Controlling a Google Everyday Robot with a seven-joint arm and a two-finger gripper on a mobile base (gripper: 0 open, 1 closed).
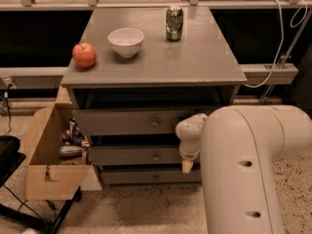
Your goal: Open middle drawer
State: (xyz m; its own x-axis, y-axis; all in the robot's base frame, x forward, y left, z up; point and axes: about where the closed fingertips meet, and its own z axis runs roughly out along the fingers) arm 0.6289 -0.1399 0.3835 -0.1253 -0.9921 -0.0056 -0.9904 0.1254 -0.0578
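The grey cabinet has three drawers stacked in its front. The middle drawer (131,156) is a wide grey panel with a small dark round knob (156,156) at its centre; it looks closed. The top drawer (122,122) sits above it and the bottom drawer (141,176) below it. My gripper (187,165) hangs from the white arm (243,169) in front of the right part of the middle drawer, to the right of the knob and slightly below it. It holds nothing that I can see.
On the cabinet top (195,62) stand a red apple (84,54), a white bowl (126,41) and a green can (174,23). An open cardboard box (46,152) with clutter stands left of the drawers. A cable (278,43) hangs at the right.
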